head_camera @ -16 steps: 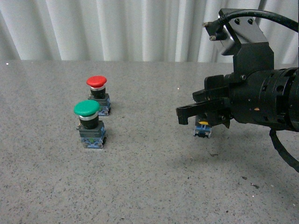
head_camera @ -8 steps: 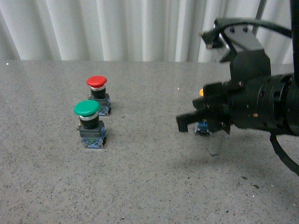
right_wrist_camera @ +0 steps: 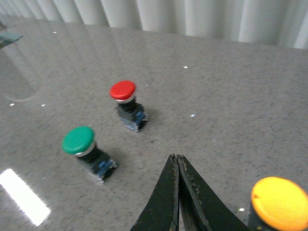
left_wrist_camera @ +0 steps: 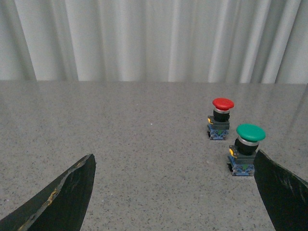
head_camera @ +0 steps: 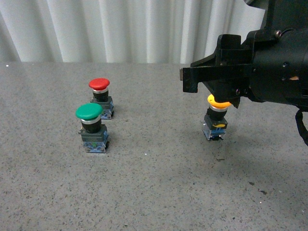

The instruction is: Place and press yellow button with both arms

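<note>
Front view: right end effector [head_camera: 192,79] risen; yellow button [head_camera: 215,118] now upright.

Yellow button [head_camera: 216,118] | yellow mushroom cap, black body, blue-grey base | stands upright on the grey speckled tabletop, at right | right arm's closed gripper [head_camera: 188,80] just above its cap

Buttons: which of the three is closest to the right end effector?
The yellow button. It stands upright just below the right end effector, apart from the red button and green button paired far off on the robot's left.
</note>
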Action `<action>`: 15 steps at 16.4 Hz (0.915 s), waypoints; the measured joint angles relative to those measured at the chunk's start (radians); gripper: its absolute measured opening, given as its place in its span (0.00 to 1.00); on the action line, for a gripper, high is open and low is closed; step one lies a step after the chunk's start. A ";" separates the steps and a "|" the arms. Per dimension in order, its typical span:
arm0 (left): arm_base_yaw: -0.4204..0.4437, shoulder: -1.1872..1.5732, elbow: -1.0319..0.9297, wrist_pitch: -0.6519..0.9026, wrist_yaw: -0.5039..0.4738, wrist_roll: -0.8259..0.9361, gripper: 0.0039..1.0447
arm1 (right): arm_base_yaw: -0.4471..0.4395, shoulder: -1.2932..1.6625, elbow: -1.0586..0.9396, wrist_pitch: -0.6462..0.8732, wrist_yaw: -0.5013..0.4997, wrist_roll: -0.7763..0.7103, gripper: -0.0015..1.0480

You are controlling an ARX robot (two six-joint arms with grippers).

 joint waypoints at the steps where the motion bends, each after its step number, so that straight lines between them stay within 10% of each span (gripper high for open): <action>1: 0.000 0.000 0.000 0.000 0.000 0.000 0.94 | 0.012 -0.034 -0.023 0.005 -0.023 0.013 0.02; 6: 0.000 0.000 0.000 0.000 0.000 0.000 0.94 | -0.080 -0.315 -0.113 0.039 -0.030 0.116 0.02; 9: 0.000 0.000 0.000 0.000 -0.002 0.000 0.94 | -0.207 -0.644 -0.319 -0.154 0.390 -0.048 0.02; 11: 0.000 0.000 0.000 0.000 0.001 0.000 0.94 | -0.418 -0.936 -0.415 -0.334 0.257 -0.080 0.02; 15: 0.000 0.000 0.000 0.000 0.000 0.000 0.94 | -0.435 -1.140 -0.533 -0.344 0.215 -0.094 0.02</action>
